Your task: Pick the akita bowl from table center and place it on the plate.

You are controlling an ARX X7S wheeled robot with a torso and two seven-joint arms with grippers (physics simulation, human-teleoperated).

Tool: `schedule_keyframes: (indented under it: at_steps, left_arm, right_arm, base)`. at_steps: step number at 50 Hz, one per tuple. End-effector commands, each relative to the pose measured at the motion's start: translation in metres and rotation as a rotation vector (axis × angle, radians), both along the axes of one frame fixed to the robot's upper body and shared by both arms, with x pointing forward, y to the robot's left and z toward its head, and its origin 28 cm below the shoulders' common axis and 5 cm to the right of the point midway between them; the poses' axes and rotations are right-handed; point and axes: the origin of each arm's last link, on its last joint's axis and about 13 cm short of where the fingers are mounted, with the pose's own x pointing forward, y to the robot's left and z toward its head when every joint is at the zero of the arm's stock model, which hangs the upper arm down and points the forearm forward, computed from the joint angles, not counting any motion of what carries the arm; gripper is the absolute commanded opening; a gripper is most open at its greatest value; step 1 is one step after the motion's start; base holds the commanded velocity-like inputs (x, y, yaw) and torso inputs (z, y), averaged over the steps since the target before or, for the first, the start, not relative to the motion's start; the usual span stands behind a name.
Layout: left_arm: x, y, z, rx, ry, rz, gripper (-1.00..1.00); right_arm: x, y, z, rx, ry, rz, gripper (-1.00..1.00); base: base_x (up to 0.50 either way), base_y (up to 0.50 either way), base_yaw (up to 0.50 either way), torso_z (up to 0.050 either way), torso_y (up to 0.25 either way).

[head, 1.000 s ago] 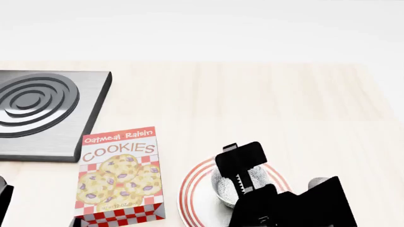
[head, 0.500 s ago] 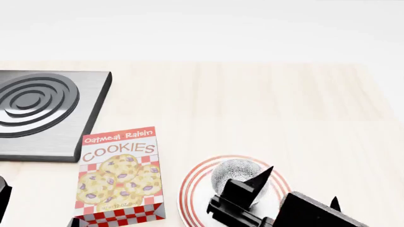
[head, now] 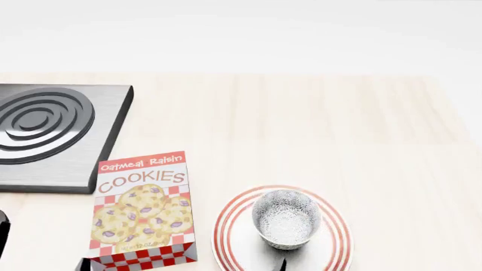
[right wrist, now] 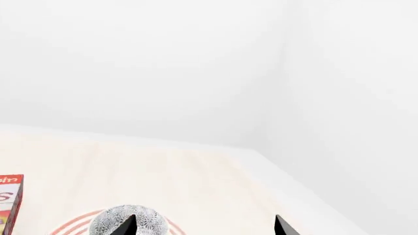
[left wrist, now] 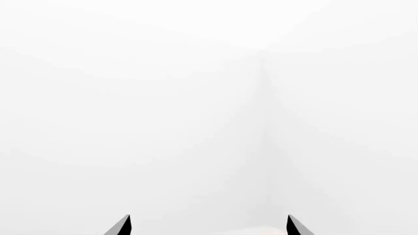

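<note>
White walls, pale wood surface [head: 316, 124] fills head view. Akita bowl [head: 286, 218] sits upright on plate [head: 226, 237], lower centre of frame, cookie box [head: 143, 206] just left, stove plate [head: 53, 135] upper left. My right hand [right wrist: 202, 227] spread, empty, tips at frame bottom near bowl. My left hand [left wrist: 207, 227] spread, empty. Risk: low fingertip clips rim, tips bowl off plate.

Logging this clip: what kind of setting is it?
Probably a simulated kitchen tabletop: a light wooden table with a stove burner, a cookie box and a patterned bowl sitting on a red-ringed plate, against plain white walls.
</note>
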Motion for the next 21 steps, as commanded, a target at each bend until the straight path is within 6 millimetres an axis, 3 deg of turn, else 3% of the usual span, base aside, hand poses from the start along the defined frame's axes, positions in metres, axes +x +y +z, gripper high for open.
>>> schedule_keyframes:
  at_steps: [1, 21]
  left_arm:
    - [0.001, 0.002, -0.005, -0.004, 0.005, 0.019, 1.00]
    - [0.006, 0.003, -0.015, -0.019, 0.030, 0.049, 1.00]
  right_arm:
    - [-0.029, 0.002, -0.010, 0.004, -0.004, 0.037, 1.00]
    - [-0.043, -0.002, -0.018, 0.070, 0.000, -0.013, 1.00]
  base:
    - [0.00, 0.00, 0.00, 0.000, 0.000]
    - [0.00, 0.00, 0.00, 0.000, 0.000]
